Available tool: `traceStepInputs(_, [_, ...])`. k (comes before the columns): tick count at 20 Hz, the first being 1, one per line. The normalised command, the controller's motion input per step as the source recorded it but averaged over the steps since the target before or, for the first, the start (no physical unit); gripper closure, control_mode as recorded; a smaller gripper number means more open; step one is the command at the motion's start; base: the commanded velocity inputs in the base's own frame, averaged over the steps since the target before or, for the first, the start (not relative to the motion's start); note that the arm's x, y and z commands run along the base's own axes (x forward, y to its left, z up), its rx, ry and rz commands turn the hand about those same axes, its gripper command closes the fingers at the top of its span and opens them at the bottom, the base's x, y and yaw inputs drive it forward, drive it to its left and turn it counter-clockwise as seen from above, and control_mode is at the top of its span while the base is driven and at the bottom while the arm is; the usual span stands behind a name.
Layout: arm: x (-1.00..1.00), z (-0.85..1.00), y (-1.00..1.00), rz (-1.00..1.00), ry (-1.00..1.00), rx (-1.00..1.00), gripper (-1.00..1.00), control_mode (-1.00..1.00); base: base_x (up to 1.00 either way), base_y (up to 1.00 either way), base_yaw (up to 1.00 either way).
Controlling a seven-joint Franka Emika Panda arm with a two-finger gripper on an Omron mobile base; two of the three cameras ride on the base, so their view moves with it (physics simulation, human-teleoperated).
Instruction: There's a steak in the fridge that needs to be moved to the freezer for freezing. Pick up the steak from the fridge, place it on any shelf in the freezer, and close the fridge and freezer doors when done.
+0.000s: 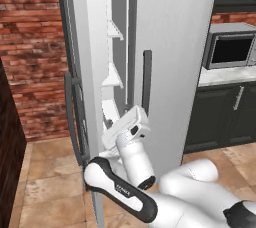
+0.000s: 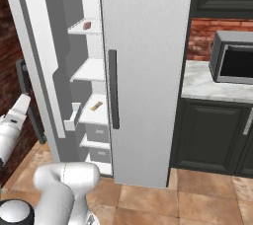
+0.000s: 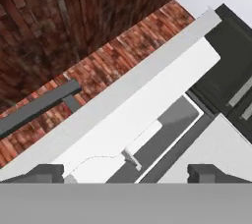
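The steak, a small red-brown slab, lies on the top shelf of the freezer, the narrow section with short white shelves and drawers. The freezer door stands open at the left, its dark bar handle on the outer side. The fridge door is shut, with its handle upright. My gripper is open and holds nothing. It hovers low beside the freezer door's inner edge, and the hand sits in front of the lower freezer shelves.
A small tan flat item rests on a lower freezer shelf. A red brick wall stands behind the open door. To the right are dark cabinets, a pale counter and a microwave.
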Motion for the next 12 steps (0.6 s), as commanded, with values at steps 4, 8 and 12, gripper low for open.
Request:
traceStepInputs(4, [0.0,0.26,1.0,-0.21,0.23,-0.41,-1.0,-1.0,0.0,0.0,0.0])
traceStepInputs(8, [0.0,0.05,1.0,-0.21,0.33,-0.43,-1.0,-1.0,0.0,0.0,0.0])
traceStepInputs(12, [0.01,0.0,1.0,-0.24,0.13,-0.25,-1.0,-1.0,0.0,0.0,0.0])
